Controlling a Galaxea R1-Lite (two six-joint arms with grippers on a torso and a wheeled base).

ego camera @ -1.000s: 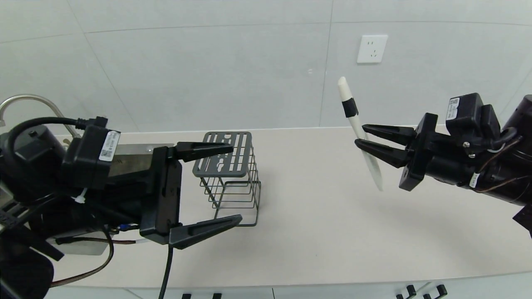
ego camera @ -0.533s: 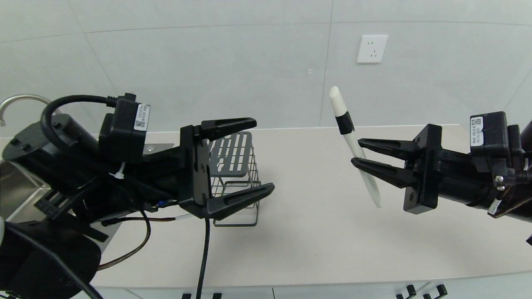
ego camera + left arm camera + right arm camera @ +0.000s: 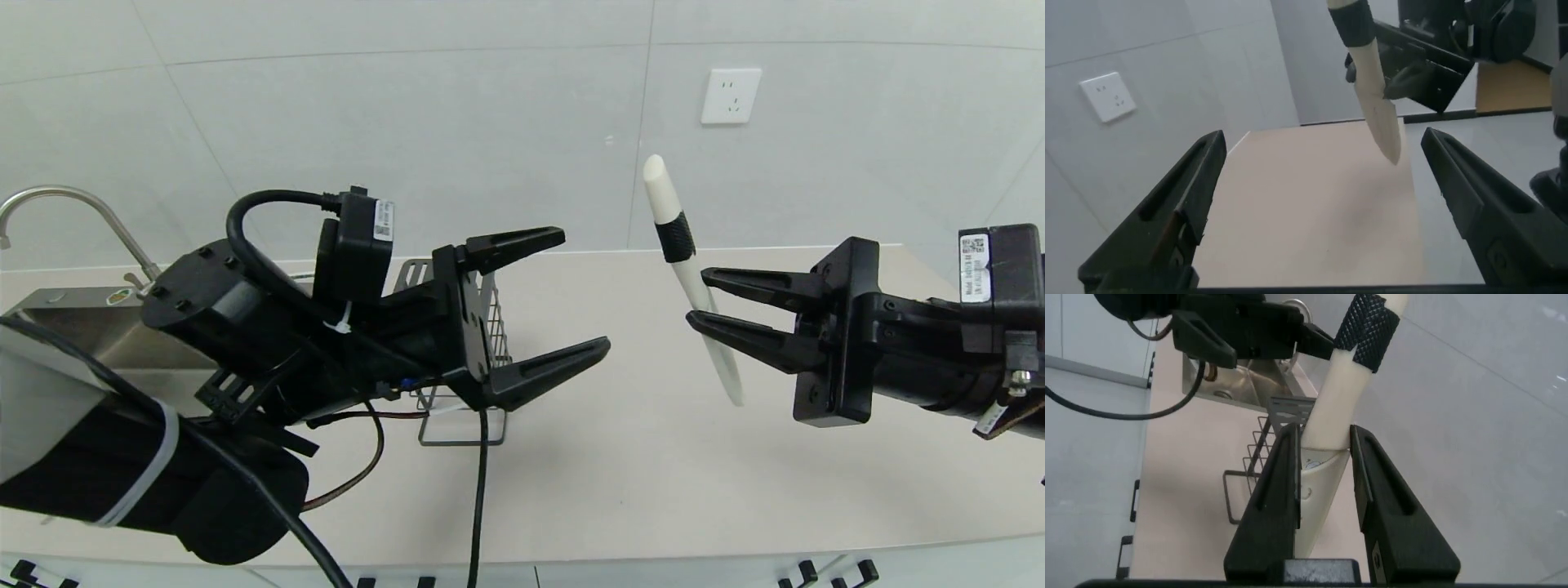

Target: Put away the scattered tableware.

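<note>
A: Head view first: where is the knife?
B: In the air over the counter, pinched by the right gripper. Its two fingers press on it from either side, below the black band on the white handle.
A: How does it sit?
B: Nearly upright but tilted. The handle end is up and leans toward the robot's left, and the blade tip points down and toward the right. The tip hangs clear of the counter.
A: Does the right wrist view agree?
B: Yes. There the two fingers clamp the pale shaft, with the band above them and the blade running down between them.
A: And the left gripper?
B: Spread wide, with nothing between its fingers. It hangs above the counter, pointing toward the knife, with a gap between the two grippers. In the left wrist view the knife shows farther off between the spread fingers, touching neither.
A: Where is the rack?
B: It's a dark wire rack standing on the counter on the robot's left, partly hidden behind the left gripper. It is well apart from the knife.
A: Anything in it?
B: No, it's empty.
A: What else?
B: A steel sink at the left of the counter with a curved tap over it, and a white socket on the tiled wall behind.
</note>
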